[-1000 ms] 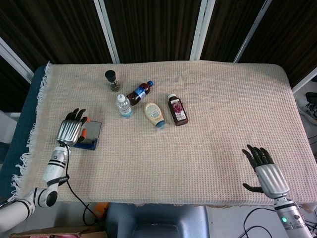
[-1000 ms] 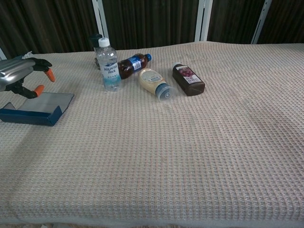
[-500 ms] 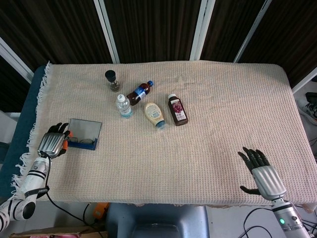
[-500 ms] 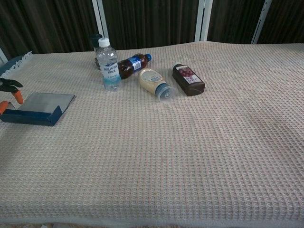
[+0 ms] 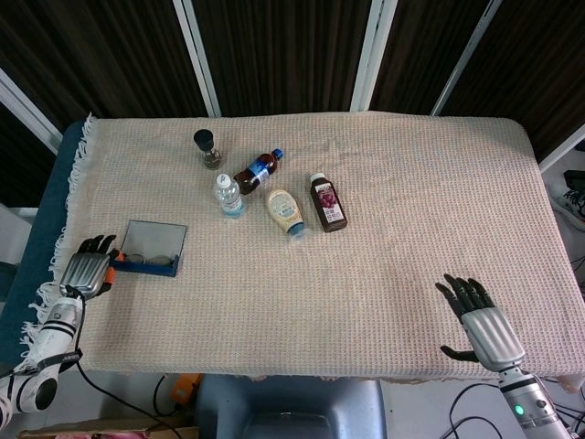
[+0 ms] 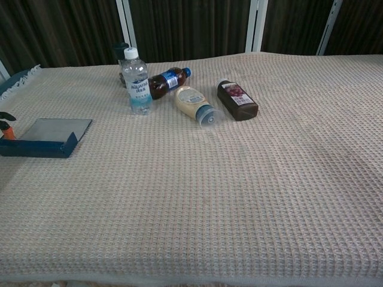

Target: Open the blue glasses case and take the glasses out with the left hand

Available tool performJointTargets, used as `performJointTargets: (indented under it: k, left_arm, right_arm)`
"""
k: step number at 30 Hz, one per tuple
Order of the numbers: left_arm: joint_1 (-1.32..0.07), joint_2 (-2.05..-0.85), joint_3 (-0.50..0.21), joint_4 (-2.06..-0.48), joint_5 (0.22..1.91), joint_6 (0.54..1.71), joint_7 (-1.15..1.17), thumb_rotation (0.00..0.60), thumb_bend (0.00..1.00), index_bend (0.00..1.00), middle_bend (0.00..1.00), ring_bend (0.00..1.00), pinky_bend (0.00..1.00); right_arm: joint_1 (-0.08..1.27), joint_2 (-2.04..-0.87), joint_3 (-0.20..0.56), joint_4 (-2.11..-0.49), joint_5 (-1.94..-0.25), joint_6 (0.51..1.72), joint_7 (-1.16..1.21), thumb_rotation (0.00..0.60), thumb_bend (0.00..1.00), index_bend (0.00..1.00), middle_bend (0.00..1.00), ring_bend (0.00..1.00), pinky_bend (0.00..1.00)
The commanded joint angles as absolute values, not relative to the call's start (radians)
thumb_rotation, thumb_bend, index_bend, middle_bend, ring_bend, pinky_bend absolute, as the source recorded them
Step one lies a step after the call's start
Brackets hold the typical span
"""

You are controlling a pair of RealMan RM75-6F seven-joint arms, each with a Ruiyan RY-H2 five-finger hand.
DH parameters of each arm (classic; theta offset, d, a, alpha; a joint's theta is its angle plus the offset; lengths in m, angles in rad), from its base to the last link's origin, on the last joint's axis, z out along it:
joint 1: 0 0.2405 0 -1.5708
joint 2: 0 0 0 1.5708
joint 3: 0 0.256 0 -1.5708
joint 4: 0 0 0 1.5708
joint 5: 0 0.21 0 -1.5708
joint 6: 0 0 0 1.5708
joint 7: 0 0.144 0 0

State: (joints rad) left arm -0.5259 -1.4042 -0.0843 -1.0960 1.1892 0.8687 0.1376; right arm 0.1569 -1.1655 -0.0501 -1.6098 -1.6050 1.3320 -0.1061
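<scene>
The blue glasses case lies open on the cloth at the left, its grey lid flat and its blue tray toward the front; it shows again as the case in the chest view. My left hand sits just left of it at the table's left edge, holding nothing; the glasses lie in the blue tray. In the chest view only the hand's orange-tipped fingers show at the frame's left edge. My right hand hovers at the near right with fingers spread, holding nothing.
Behind the case stands a dark grinder and an upright water bottle. A cola bottle, a pale squeeze bottle and a dark sauce bottle lie beside them. The fringed cloth edge runs by my left hand.
My left hand has moved off the case, leftward and toward the near edge, nearly leaving the chest view. My right hand has slid slightly nearer the front edge.
</scene>
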Motion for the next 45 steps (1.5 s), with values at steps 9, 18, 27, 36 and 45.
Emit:
performJointTargets:
  k: [9,18,27,36,45]
  left_arm:
    - [-0.471,-1.319,-0.011,-1.281,1.315,0.958,0.112,0.600,0.68,0.43,0.03,0.00,0.01]
    - [-0.447,-1.246,0.065,-1.453,1.472,1.024,0.093,0.600,0.68,0.37,0.00,0.00,0.00]
    - [-0.457,-1.240,0.099,-1.516,1.563,1.043,0.216,0.600,0.67,0.25,0.00,0.00,0.00]
    - [-0.474,-1.266,0.092,-1.548,1.566,1.022,0.246,0.600,0.66,0.21,0.00,0.00,0.00]
    - [-0.503,-1.315,0.056,-1.551,1.530,0.990,0.299,0.600,0.66,0.20,0.00,0.00,0.00]
  right_arm:
    - [0.160,-1.155,-0.062,-1.617,-1.620,1.325,-0.094,0.600,0.19,0.00,0.00,0.00,0.00]
    - [0.158,-1.146,-0.068,-1.620,-1.634,1.334,-0.075,0.600,0.19,0.00,0.00,0.00,0.00]
    - [0.154,-1.135,-0.069,-1.622,-1.647,1.353,-0.049,0.600,0.19,0.00,0.00,0.00,0.00]
    - [0.151,-1.133,-0.068,-1.622,-1.650,1.361,-0.044,0.600,0.19,0.00,0.00,0.00,0.00]
    - [0.148,-1.126,-0.068,-1.622,-1.656,1.373,-0.029,0.600,0.19,0.00,0.00,0.00,0.00]
